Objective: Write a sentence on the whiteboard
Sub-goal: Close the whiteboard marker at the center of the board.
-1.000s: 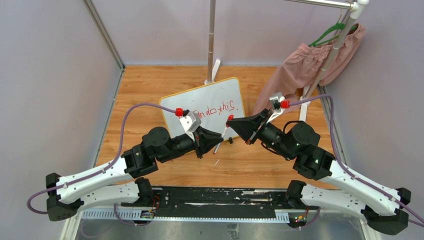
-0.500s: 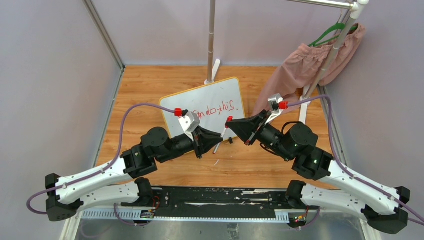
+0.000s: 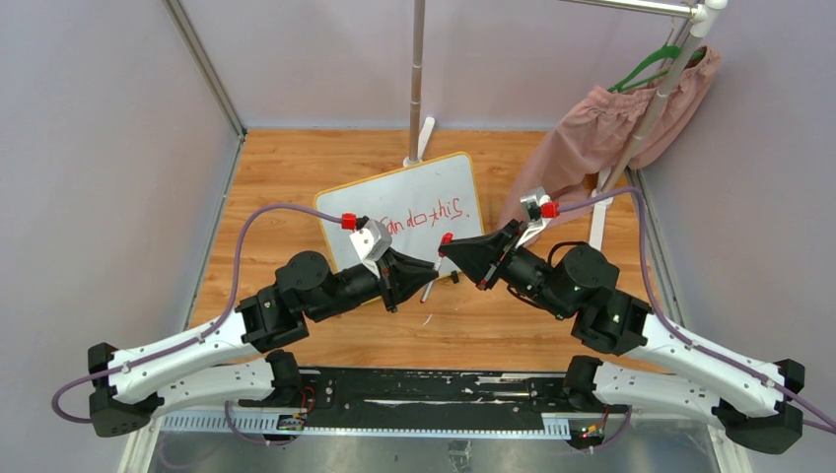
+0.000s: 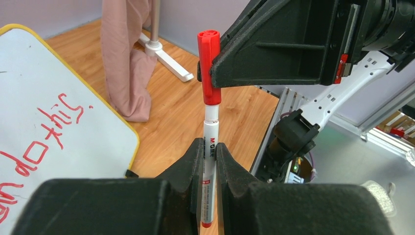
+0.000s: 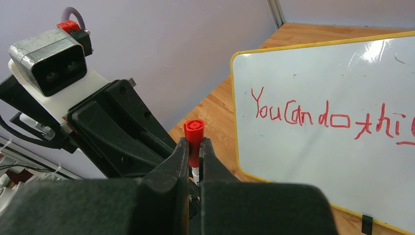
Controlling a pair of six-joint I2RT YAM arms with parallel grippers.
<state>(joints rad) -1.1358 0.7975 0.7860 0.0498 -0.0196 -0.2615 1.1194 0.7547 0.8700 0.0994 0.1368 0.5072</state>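
Right hand (image 3: 446, 243) has slid left across mid-frame, clamped on the red cap (image 4: 209, 66); left hand (image 4: 209, 152) grips the white marker (image 4: 210, 161) barrel, upright. Behind them at centre, the yellow-rimmed whiteboard (image 3: 444, 180) stands on the wooden tabletop (image 3: 296, 168), its red sentence (image 3: 422, 217) slanting up to the right.

one whiteboard (image 3: 409, 216), one red sentence (image 3: 422, 216), one marker (image 4: 209, 147) with one red cap (image 4: 210, 66), two grippers, one pink garment (image 3: 601, 133), one green hanger (image 3: 646, 67).
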